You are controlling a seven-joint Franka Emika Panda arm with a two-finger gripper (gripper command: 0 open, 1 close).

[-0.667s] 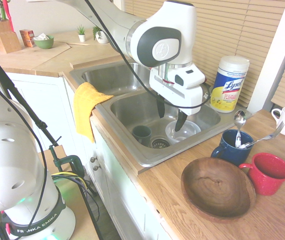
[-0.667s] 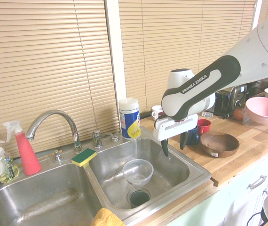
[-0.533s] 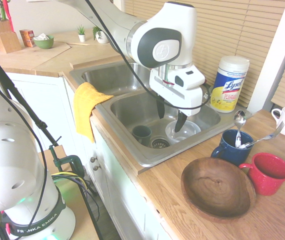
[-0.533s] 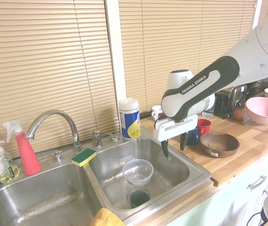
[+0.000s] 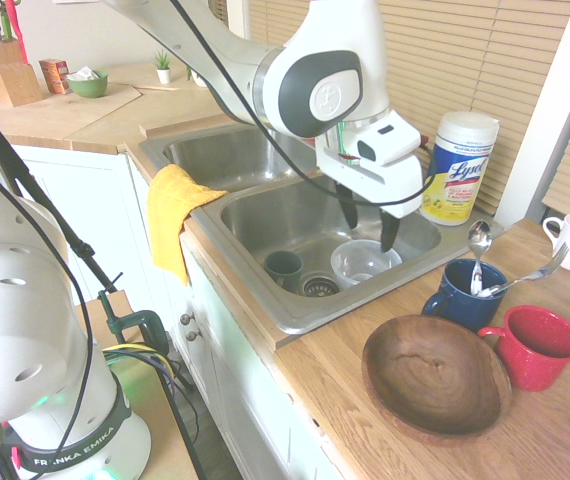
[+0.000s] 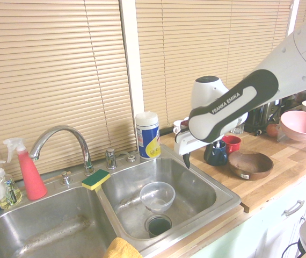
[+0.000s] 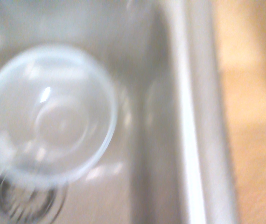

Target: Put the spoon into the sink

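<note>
In the lower right of the first exterior view, a brown wooden bowl [image 5: 437, 375] rests on the desk [image 5: 335, 350]; just beyond, beside a red mug [image 5: 537, 350], the spoon [image 5: 479, 245] stands bowl-up in a navy mug [image 5: 463, 300] with a fork [image 5: 535, 277]; farther back, the end effector [image 5: 369, 234], wide open and holding nothing, hangs above the sink [image 5: 275, 305].

Blurred, 1 clear round bowl [image 7: 60, 126] lies in the metal sink [image 7: 156, 140], its edge overlapping part of the round drain [image 7: 23, 198]. A bright strip of light runs along the sink's rim, and beyond that rim is the wooden surface [image 7: 254, 121].
</note>
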